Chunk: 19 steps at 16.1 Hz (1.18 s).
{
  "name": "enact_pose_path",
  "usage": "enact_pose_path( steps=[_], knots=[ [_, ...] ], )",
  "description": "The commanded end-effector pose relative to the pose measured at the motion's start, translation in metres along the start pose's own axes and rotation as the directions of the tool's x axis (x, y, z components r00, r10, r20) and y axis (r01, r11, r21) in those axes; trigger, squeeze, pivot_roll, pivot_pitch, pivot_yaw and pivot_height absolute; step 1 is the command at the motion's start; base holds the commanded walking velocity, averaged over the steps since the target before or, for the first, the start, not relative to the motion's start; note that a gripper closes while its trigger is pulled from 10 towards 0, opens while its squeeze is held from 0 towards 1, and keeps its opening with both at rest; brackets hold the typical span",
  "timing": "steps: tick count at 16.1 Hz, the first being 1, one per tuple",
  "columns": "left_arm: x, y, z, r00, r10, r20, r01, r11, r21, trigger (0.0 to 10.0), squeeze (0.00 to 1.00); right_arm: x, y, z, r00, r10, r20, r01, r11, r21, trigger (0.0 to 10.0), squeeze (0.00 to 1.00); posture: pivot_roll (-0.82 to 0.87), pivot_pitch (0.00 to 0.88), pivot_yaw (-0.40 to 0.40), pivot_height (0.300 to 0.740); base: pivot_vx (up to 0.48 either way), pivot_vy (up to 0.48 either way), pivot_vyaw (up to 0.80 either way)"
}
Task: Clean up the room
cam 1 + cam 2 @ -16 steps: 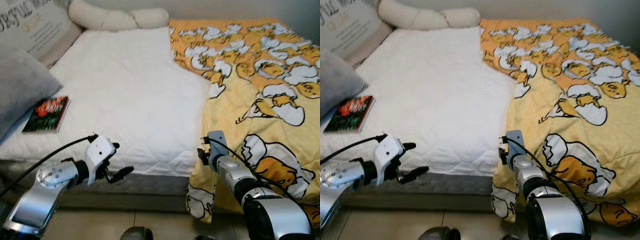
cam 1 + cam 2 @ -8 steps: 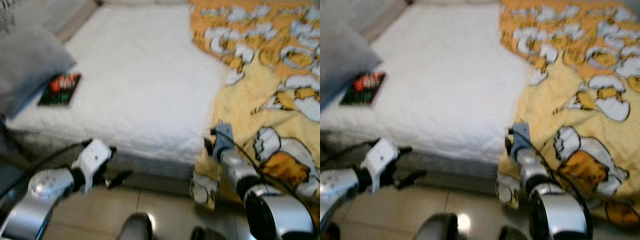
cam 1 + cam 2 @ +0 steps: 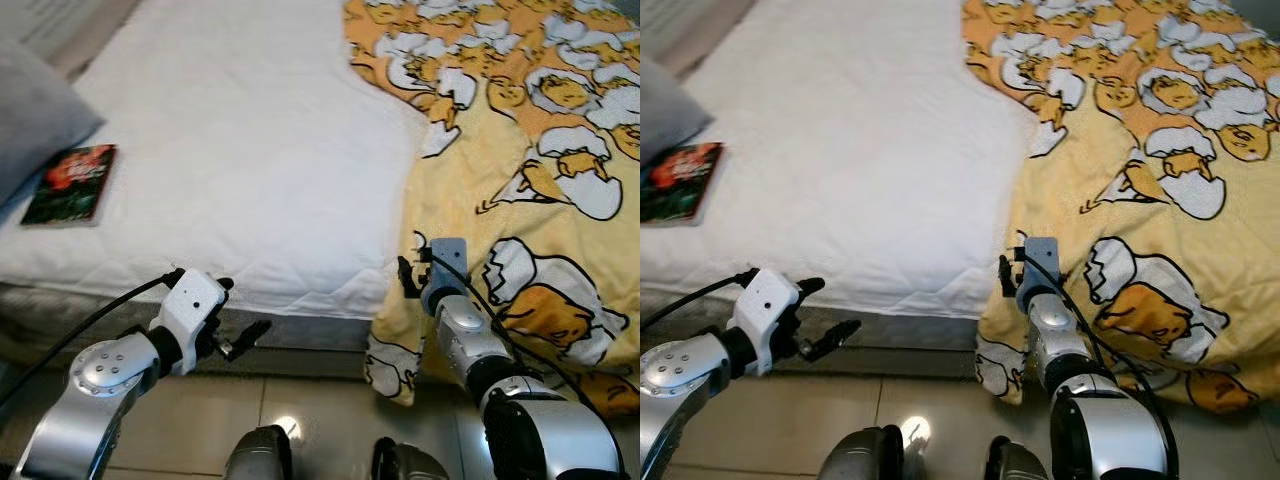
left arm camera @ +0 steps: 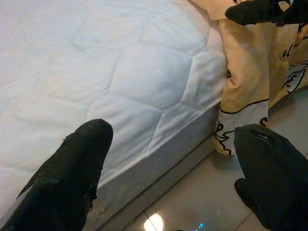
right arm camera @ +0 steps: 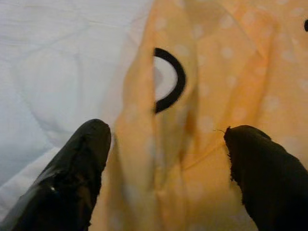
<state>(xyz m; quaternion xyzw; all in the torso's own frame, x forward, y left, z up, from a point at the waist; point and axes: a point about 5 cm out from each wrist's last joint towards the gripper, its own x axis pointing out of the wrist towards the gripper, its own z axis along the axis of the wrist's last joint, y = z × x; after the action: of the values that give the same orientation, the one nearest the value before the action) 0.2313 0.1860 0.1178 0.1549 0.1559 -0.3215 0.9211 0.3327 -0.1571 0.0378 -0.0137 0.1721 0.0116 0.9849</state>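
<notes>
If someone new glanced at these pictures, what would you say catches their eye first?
The yellow cartoon-print blanket stands out at once, covering the right side of the bed and hanging over its edge toward the floor. The right gripper is open right at that blanket's fold, while the left gripper is open beside the bare white mattress. A small book lies near the mattress's left edge, by a grey pillow.

I stood in a home bedroom: a bed (image 3: 250, 150) with white quilted mattress, a yellow cartoon blanket (image 3: 520, 170), a grey pillow (image 3: 30, 120), tiled floor (image 3: 320, 410).
</notes>
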Motion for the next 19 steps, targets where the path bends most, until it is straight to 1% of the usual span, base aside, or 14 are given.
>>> enact_pose_path(
  steps=[1, 2, 3, 4, 5, 6, 7, 8, 9, 10, 14, 19],
  knots=[
    [0.002, 0.0, 0.001, 1.0, 0.004, 0.004, -0.004, 1.0, 0.014, 10.0, 0.0, 0.0, 0.002, -0.002, 0.999, 0.029, -0.016, -0.028, 1.0, 0.005, 10.0, 1.0, 0.23, 0.132, 0.03, 0.74, 0.0, 0.0, 0.0],
    [0.003, 0.001, 0.003, 1.0, 0.007, 0.009, -0.007, 1.0, 0.024, 10.0, 0.0, 0.003, 0.007, 0.001, 0.995, 0.094, -0.045, -0.09, 0.993, 0.081, 10.0, 1.0, 0.23, 0.137, 0.029, 0.74, 0.0, 0.0, 0.0],
    [0.002, 0.002, 0.004, 1.0, 0.012, 0.013, -0.013, 0.999, 0.031, 10.0, 0.0, 0.004, 0.012, 0.004, 0.989, 0.137, -0.052, -0.131, 0.986, 0.104, 10.0, 1.0, 0.24, 0.145, 0.028, 0.74, 0.0, 0.0, 0.0],
    [0.001, 0.003, 0.005, 1.0, 0.015, 0.015, -0.015, 0.999, 0.032, 10.0, 0.0, 0.004, 0.013, 0.004, 0.988, 0.14, -0.063, -0.135, 0.988, 0.08, 10.0, 1.0, 0.25, 0.153, 0.026, 0.74, 0.0, 0.0, 0.0],
    [-0.002, 0.003, 0.006, 1.0, 0.016, 0.013, -0.017, 0.999, 0.039, 10.0, 0.0, 0.006, 0.014, 0.006, 0.987, 0.144, -0.078, -0.14, 0.989, 0.053, 10.0, 0.39, 0.26, 0.16, 0.024, 0.74, 0.0, 0.0, 0.0],
    [-0.004, 0.002, 0.006, 1.0, 0.007, 0.009, -0.007, 0.999, 0.038, 10.0, 0.0, 0.006, 0.016, 0.006, 0.985, 0.151, -0.085, -0.147, 0.988, 0.057, 10.0, 0.0, 0.27, 0.166, 0.023, 0.74, 0.0, 0.0, 0.0],
    [-0.007, 0.0, 0.005, 1.0, -0.01, 0.001, 0.01, 0.999, 0.036, 10.0, 0.0, 0.006, 0.018, 0.007, 0.982, 0.17, -0.087, -0.165, 0.985, 0.054, 10.0, 0.0, 0.28, 0.17, 0.019, 0.74, 0.0, 0.0, 0.0],
    [-0.012, -0.003, 0.004, 0.999, -0.042, -0.02, 0.042, 0.999, 0.029, 10.0, 0.0, 0.006, 0.02, 0.006, 0.978, 0.181, -0.107, -0.179, 0.983, 0.024, 7.5, 0.0, 0.28, 0.171, 0.011, 0.74, 0.0, 0.0, 0.0],
    [-0.015, -0.004, 0.003, 0.998, -0.062, -0.032, 0.063, 0.998, 0.025, 10.0, 0.0, 0.006, 0.02, 0.003, 0.976, 0.173, -0.132, -0.174, 0.985, 0.006, 0.4, 0.0, 0.29, 0.171, 0.008, 0.74, 0.0, 0.0, 0.0],
    [-0.017, -0.005, 0.002, 0.996, -0.076, -0.039, 0.077, 0.997, 0.02, 10.0, 0.0, 0.005, 0.019, 0.0, 0.975, 0.168, -0.149, -0.17, 0.985, -0.003, 0.0, 0.0, 0.29, 0.17, 0.006, 0.74, 0.0, 0.0, 0.0],
    [-0.019, -0.007, 0.002, 0.993, -0.109, -0.048, 0.11, 0.994, 0.01, 10.0, 0.0, 0.004, 0.012, -0.005, 0.974, 0.139, -0.176, -0.14, 0.99, 0.007, 0.0, 0.0, 0.29, 0.168, 0.015, 0.74, 0.0, 0.0, 0.0],
    [-0.015, -0.008, 0.004, 0.984, -0.169, -0.057, 0.17, 0.986, -0.002, 10.0, 0.0, 0.004, 0.009, -0.004, 0.975, 0.137, -0.177, -0.137, 0.991, 0.014, 0.0, 0.0, 0.28, 0.155, 0.025, 0.74, 0.0, 0.0, 0.0]
  ],
)
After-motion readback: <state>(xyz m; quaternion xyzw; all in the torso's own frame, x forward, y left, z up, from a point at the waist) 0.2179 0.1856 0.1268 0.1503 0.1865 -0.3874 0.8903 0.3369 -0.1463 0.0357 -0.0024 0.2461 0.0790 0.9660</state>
